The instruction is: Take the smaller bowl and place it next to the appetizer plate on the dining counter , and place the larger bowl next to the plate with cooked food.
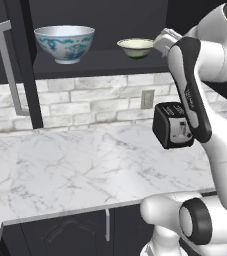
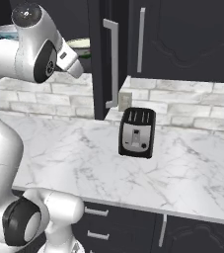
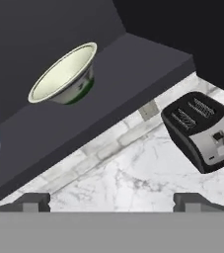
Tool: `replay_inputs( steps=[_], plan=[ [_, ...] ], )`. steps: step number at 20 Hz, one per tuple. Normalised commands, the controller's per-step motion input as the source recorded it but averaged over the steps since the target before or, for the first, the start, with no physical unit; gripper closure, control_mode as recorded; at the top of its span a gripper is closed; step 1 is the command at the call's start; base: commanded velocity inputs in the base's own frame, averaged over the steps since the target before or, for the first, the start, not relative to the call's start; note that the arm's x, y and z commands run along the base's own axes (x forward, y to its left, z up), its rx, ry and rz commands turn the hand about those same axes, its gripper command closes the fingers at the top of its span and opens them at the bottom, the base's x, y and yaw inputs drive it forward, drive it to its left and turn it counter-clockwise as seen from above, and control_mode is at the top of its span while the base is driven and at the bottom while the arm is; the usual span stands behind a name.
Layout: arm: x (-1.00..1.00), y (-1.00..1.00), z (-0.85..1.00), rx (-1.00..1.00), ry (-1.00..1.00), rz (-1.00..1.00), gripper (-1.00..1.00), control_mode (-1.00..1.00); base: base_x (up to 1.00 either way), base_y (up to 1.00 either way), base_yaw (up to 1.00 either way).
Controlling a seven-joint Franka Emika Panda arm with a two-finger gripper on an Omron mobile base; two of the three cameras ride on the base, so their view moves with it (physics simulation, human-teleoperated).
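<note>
A white grey-veined marble worktop [image 1: 60, 165] is backed by a white brick wall [image 1: 85, 100], with a black toaster [image 1: 172, 125] on it. On the dark shelf [image 1: 100, 62] above, the larger bowl [image 1: 65, 43] and the smaller bowl [image 1: 135, 48] are seen upright, well apart. In the hand view the gripper [image 3: 111, 202] is held wide open and empty, short of the smaller bowl.

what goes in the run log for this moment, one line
phase: reaching for shelf | gripper: open, empty | target: small shallow green bowl, on dark shelf | big painted white porcelain bowl: on shelf
</note>
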Motion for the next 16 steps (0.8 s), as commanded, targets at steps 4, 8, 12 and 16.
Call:
replay_inputs(
  steps=[4, 8, 12, 16],
  plan=[
    [0.75, 0.00, 0.29, 0.07, 0.18, 0.05, -1.00, -1.00, 0.00, 0.00, 0.00],
    [0.91, 0.01, 0.00, 0.00, 0.34, 0.02, -1.00, -1.00, 0.00, 0.00, 0.00],
    [0.51, 0.00, 0.03, 0.03, 0.21, 0.00, -1.00, -1.00, 0.00, 0.00, 0.00],
    [0.00, 0.00, 0.10, 0.17, -0.03, 0.00, -1.00, -1.00, 0.00, 0.00, 0.00]
  ],
)
